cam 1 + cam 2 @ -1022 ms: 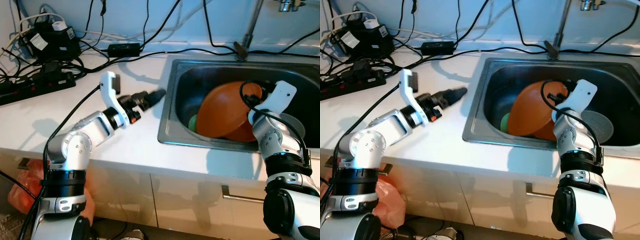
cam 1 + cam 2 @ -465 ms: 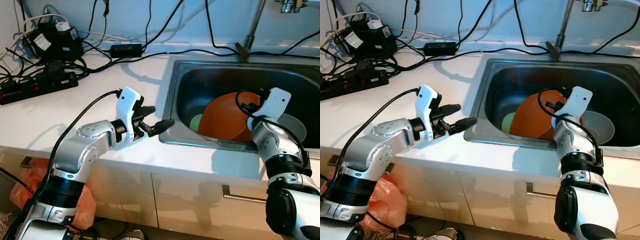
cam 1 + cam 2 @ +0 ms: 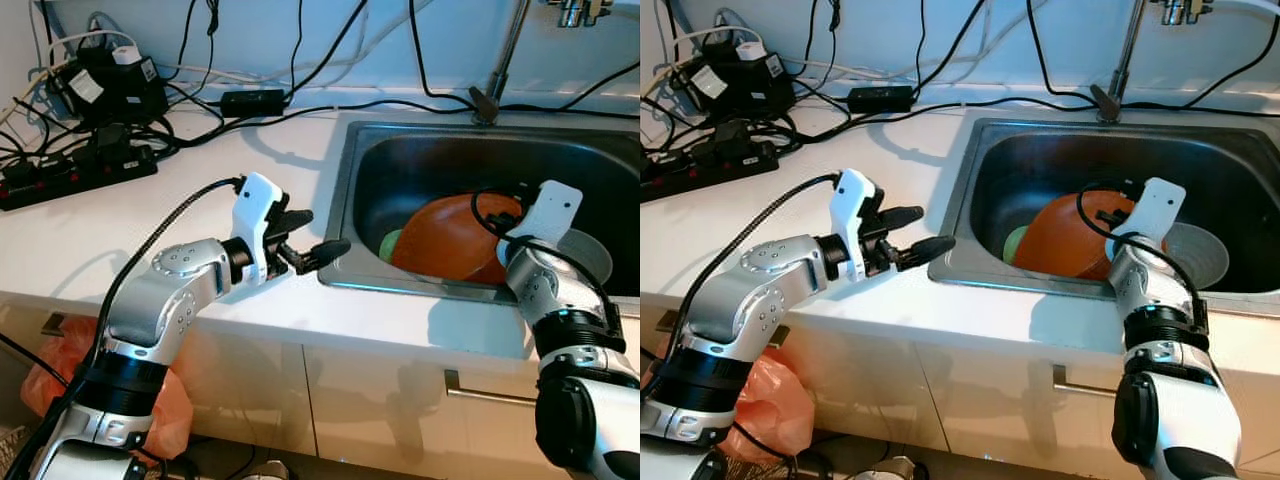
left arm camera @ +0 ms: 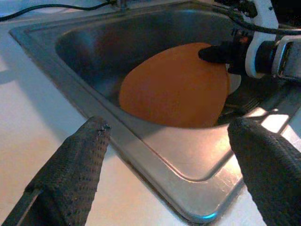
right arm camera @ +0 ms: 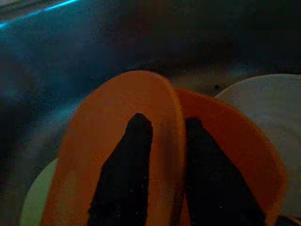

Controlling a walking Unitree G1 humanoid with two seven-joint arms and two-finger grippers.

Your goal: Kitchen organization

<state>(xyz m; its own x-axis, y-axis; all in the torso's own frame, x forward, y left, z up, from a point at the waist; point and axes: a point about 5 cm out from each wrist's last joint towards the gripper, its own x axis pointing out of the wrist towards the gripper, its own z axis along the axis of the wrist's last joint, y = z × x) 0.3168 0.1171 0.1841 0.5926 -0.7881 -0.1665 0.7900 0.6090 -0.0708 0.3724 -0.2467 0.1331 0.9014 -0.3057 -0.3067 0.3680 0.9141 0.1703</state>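
Your right gripper [image 5: 162, 174] is down in the sink [image 3: 345, 190], fingers pinching the rim of an orange plate [image 3: 450, 235], one finger on each face of it. The plate is tilted, leaning over a second orange plate [image 5: 235, 155], with a green dish [image 3: 1015, 243] at its left and a white plate [image 3: 1195, 250] at its right. Your left gripper [image 3: 305, 240] hovers over the counter [image 3: 150, 215] just beside the sink's left edge, fingers spread wide with nothing between them. Power strips [image 3: 75, 170] and cables sit at the back left; no writing on them is readable.
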